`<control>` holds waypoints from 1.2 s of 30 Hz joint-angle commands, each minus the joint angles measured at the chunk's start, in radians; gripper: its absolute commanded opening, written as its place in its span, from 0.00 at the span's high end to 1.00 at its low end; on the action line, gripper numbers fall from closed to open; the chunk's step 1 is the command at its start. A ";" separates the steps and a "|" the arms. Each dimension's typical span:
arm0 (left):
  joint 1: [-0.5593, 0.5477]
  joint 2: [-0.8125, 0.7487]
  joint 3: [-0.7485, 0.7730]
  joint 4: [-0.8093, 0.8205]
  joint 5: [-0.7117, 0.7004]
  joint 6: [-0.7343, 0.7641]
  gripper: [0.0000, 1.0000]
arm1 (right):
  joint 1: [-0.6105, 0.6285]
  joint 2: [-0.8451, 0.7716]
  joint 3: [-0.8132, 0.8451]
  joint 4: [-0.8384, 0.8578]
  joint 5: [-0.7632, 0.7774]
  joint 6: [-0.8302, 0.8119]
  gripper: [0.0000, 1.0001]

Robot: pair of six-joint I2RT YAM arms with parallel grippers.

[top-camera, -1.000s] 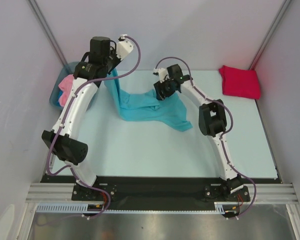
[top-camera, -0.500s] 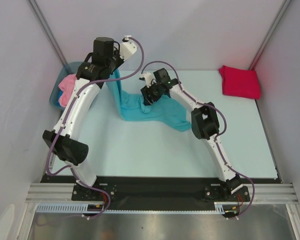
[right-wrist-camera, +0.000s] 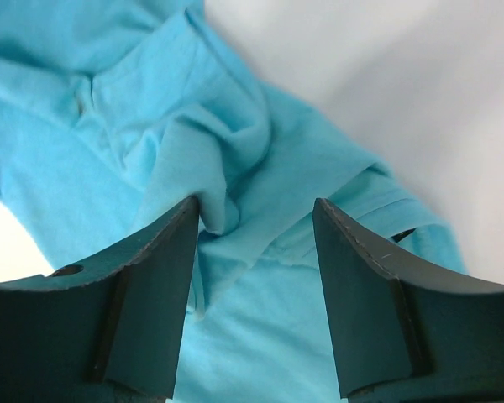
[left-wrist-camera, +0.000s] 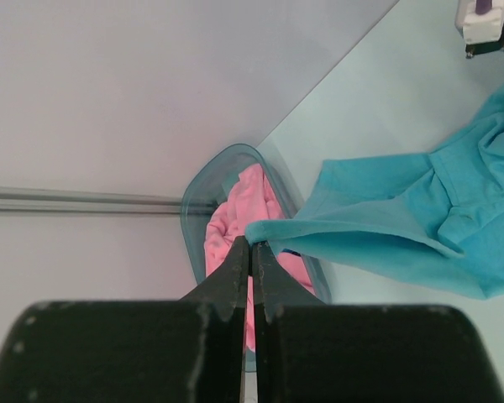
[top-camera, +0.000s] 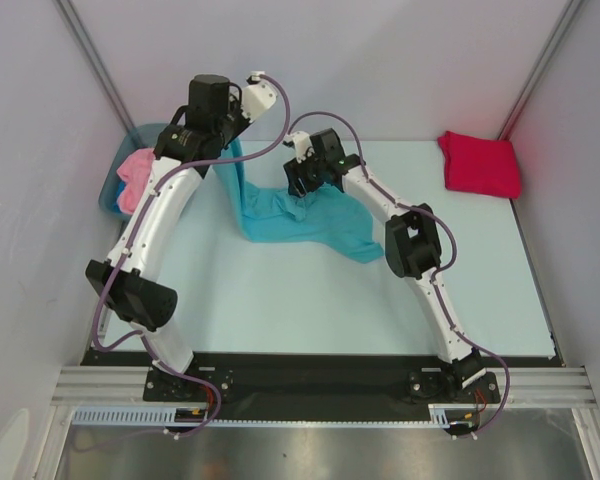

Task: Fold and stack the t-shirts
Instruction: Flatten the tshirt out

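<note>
Turquoise soft-cloth short-sleeved t-shirt (top-camera: 305, 225), limp and creased, hanging from left jaws, pinched shut on one thin edge above grey-blue plastic tub (top-camera: 108, 198), trailing onto pale smooth surface (top-camera: 280, 300). Right jaws parted, straddling a raised fold mid-shirt, not yet closed. Pink t-shirt (top-camera: 132, 172) bunched in tub; crimson t-shirt (top-camera: 478, 163) folded flat at far right corner. Likely risks: thin edge sliding from narrow pinch under tension; right jaws gathering several layers, spoiling the spread.

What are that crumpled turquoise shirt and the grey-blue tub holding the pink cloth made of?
Turquoise t-shirt: soft matte knit cloth, perhaps cotton; it drapes, creases and has stitched hems. Grey-blue tub: likely translucent plastic, with a smooth, rigid, slightly shiny rim.
</note>
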 commanded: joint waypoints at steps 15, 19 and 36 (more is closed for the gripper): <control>-0.010 -0.045 -0.035 0.058 -0.001 0.008 1.00 | 0.022 -0.035 0.062 0.111 0.011 0.165 0.40; -0.010 -0.049 -0.039 0.060 0.000 0.008 1.00 | 0.022 -0.034 0.018 0.080 -0.050 0.182 0.41; -0.024 -0.067 -0.054 0.074 0.004 0.031 1.00 | 0.031 -0.017 -0.039 0.024 -0.076 0.168 0.54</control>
